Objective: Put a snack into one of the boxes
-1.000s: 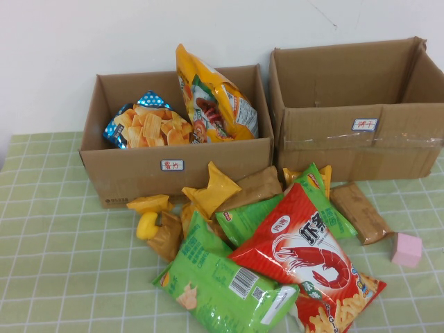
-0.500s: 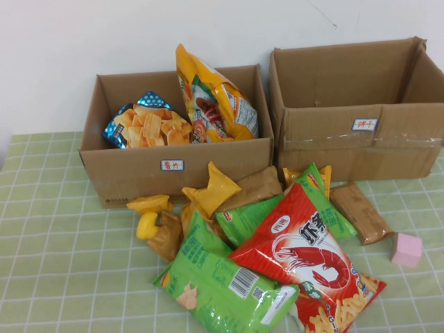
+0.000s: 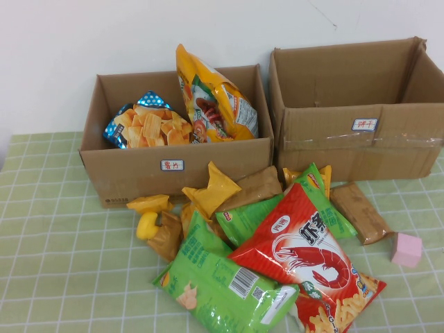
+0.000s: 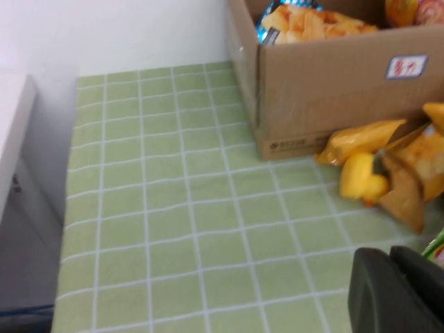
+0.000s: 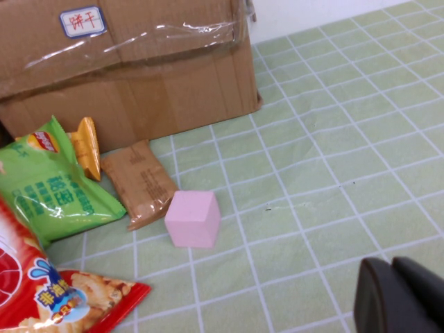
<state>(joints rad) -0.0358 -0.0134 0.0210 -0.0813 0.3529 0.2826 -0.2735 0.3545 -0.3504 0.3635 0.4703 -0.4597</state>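
Two cardboard boxes stand at the back: the left box (image 3: 173, 163) holds an orange chip bag (image 3: 215, 97) and a blue-edged chip bag (image 3: 146, 125); the right box (image 3: 361, 132) looks empty inside. A pile of snacks lies in front: a red shrimp bag (image 3: 305, 253), green bags (image 3: 222, 281), brown packs (image 3: 359, 211) and yellow packs (image 3: 211, 189). Neither arm shows in the high view. My left gripper (image 4: 390, 258) is shut and empty, over the cloth left of the pile. My right gripper (image 5: 392, 267) is shut and empty, over the cloth right of the pile.
A pink cube (image 3: 406, 250) lies at the right of the pile, also in the right wrist view (image 5: 193, 218). A yellow duck toy (image 3: 146, 225) lies at the pile's left, also in the left wrist view (image 4: 362, 179). The green checked cloth (image 3: 62, 263) covers the table.
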